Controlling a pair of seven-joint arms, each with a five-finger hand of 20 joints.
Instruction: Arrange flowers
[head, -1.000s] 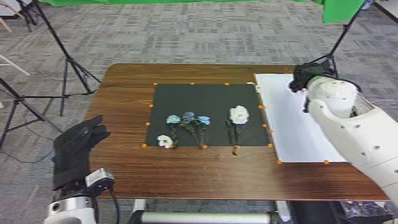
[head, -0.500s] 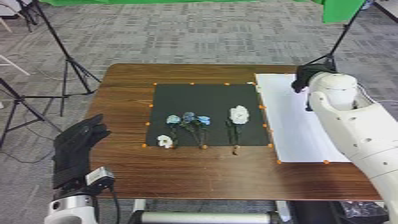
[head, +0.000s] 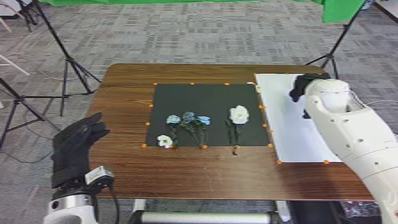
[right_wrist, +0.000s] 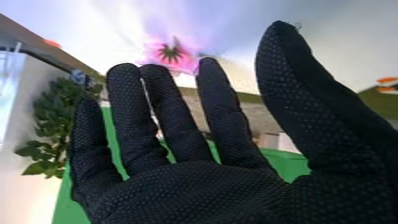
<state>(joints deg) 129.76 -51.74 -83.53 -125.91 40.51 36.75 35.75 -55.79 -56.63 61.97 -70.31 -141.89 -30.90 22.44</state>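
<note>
Black square mat (head: 195, 95) on brown wooden table (head: 178, 175), bare wood left of and nearer than mat. On mat: three blue flowers (head: 173, 119), small white flower (head: 164, 141), large white flower (head: 238, 116). White rectangular sheet (head: 306, 145) right of mat; my right hand (head: 305, 85) over it, released. My left hand (head: 75, 150) left of mat, fingers loose. Grey carpet (head: 195, 40) beyond.

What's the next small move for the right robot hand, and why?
I'd probably ease the right robot hand toward the pink flower before curling its fingers: they look open with nothing in the palm, and the wrist view shows the bloom just beyond the fingertips, seemingly not yet within grasp.
</note>
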